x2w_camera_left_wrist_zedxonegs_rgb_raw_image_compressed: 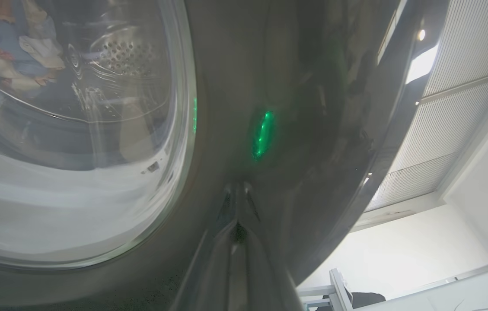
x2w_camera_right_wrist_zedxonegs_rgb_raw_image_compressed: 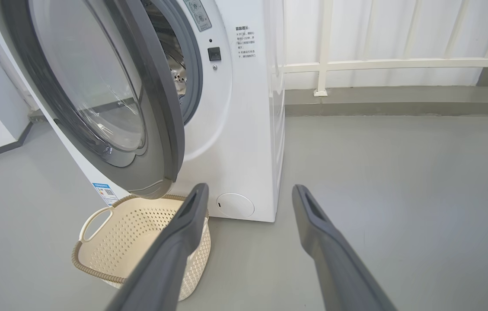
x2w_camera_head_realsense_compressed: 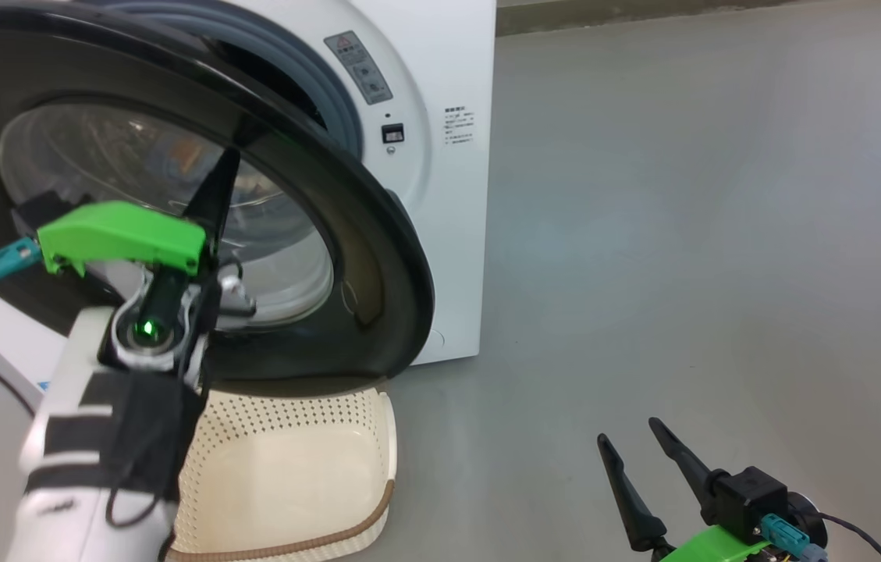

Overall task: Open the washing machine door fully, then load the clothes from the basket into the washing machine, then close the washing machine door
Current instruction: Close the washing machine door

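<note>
The washing machine door (x2w_camera_head_realsense_compressed: 378,234) stands partly open, a gap between its free edge and the white front of the washing machine (x2w_camera_head_realsense_compressed: 448,234), its lower edge hanging over the back rim of the basket (x2w_camera_head_realsense_compressed: 378,437), with open grey floor (x2w_camera_head_realsense_compressed: 682,234) to the right. The left gripper (x2w_camera_head_realsense_compressed: 228,160), fingers pressed together and holding nothing, has its tips against the door's glossy black outer rim, while the right gripper (x2w_camera_head_realsense_compressed: 629,431) hangs over the floor with its fingers spread wide around nothing. The clothes (x2w_camera_left_wrist_zedxonegs_rgb_raw_image_compressed: 14,52) lie in the drum, blurred behind the glass, and the left forearm cuts off the basket's near corner.
</note>
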